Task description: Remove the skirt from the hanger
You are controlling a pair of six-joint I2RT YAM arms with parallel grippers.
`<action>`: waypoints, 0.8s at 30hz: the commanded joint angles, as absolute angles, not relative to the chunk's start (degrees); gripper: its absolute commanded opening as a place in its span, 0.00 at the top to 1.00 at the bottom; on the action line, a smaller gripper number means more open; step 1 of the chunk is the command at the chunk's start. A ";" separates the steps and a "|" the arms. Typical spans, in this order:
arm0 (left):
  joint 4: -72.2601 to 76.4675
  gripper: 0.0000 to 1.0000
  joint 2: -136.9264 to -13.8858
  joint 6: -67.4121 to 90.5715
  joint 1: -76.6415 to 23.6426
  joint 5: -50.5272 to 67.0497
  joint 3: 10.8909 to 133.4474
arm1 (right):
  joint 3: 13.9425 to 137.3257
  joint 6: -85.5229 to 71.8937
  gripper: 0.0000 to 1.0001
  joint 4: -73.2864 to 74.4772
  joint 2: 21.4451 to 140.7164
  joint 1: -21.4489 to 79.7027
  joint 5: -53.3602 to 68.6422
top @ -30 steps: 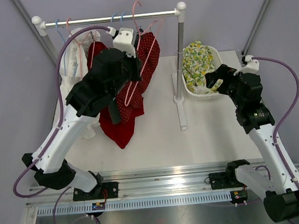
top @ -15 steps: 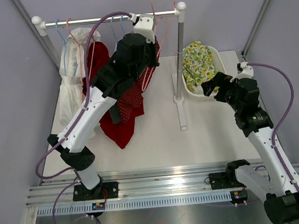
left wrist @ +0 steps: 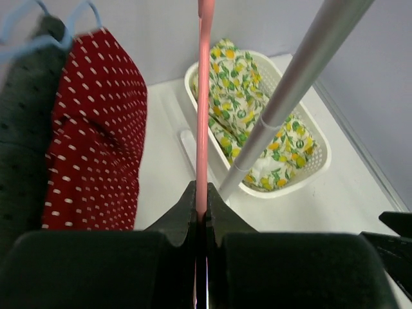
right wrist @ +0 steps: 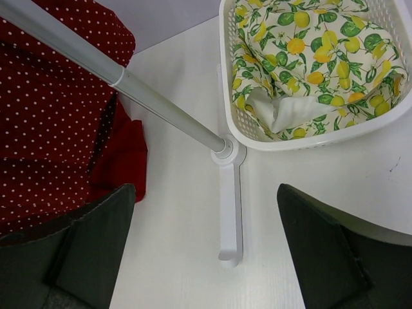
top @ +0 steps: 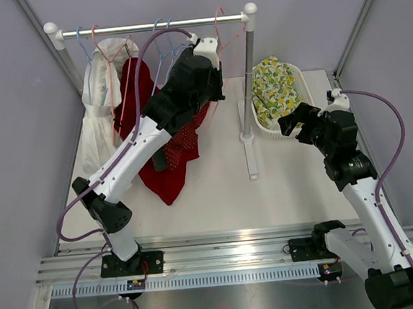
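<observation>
The red polka-dot skirt [top: 183, 131] hangs under the rail [top: 130, 28], mostly behind my left arm. It also shows at the left of the left wrist view [left wrist: 96, 129] and of the right wrist view [right wrist: 51, 109]. My left gripper [top: 216, 81] is near the rail's right end. In the left wrist view it [left wrist: 201, 212] is shut on the thin pink hanger [left wrist: 205, 96], whose hook [top: 220, 16] is by the rail. My right gripper [top: 298, 121] is open and empty in front of the basket, above the pole's foot in its wrist view [right wrist: 206, 251].
A white garment [top: 100, 91] and a plain red one [top: 161, 176] hang further left, with one blue and one pink hanger hook [top: 163, 28]. The upright pole [top: 247, 78] stands on a white foot [top: 250, 154]. A white basket [top: 298, 81] holding lemon-print cloth [top: 273, 91] sits at the back right.
My left arm swung right along the rail with the pink hanger, lifting its hook above the rail and lowering it again. My right gripper drew slightly toward the front, away from the basket.
</observation>
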State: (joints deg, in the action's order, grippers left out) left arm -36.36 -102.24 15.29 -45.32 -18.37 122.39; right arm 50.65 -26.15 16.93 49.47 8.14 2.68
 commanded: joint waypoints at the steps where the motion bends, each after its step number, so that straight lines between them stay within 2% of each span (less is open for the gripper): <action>1: -30.79 1.00 -97.05 18.89 -46.23 -15.38 112.80 | 51.33 -26.28 0.01 17.93 48.17 8.17 2.90; 2: -29.80 1.00 -95.73 19.42 -46.40 -15.38 106.59 | 51.15 -26.28 0.01 17.93 47.82 8.17 2.73; 5: -28.74 1.00 -92.38 20.04 -46.67 -15.91 101.44 | 50.01 -26.98 0.01 17.14 46.85 8.17 2.81; 9: -30.23 1.00 -89.92 18.90 -47.28 -16.70 101.34 | 50.62 -27.69 0.01 17.40 47.63 8.17 3.95; 10: -31.28 0.95 -88.87 18.72 -47.37 -16.87 101.51 | 50.80 -27.77 0.01 17.49 47.72 8.17 3.96; 11: -31.64 0.79 -88.25 18.46 -47.55 -17.05 101.51 | 51.06 -27.69 0.01 17.75 47.64 8.17 3.78; 13: -32.34 0.62 -86.67 18.19 -47.72 -17.23 100.73 | 51.24 -27.51 0.00 17.93 47.20 8.17 3.61; 14: -32.34 0.39 -85.01 17.93 -47.81 -17.31 100.20 | 51.24 -27.34 0.01 18.10 46.85 8.17 3.17; 18: -33.22 0.13 -80.95 17.32 -47.90 -18.80 99.49 | 51.15 -26.98 0.01 18.28 46.76 8.17 2.37; 20: -34.45 0.07 -79.81 16.79 -47.90 -19.33 100.54 | 51.33 -27.07 0.01 18.54 46.93 8.17 2.29; 24: -37.00 0.04 -77.53 15.65 -47.90 -20.56 104.32 | 51.86 -27.16 0.01 19.07 47.02 8.17 2.37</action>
State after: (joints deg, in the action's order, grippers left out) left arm -36.27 -80.64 17.39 -47.79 -18.35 100.40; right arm 50.26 -26.85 19.73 47.64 8.14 2.63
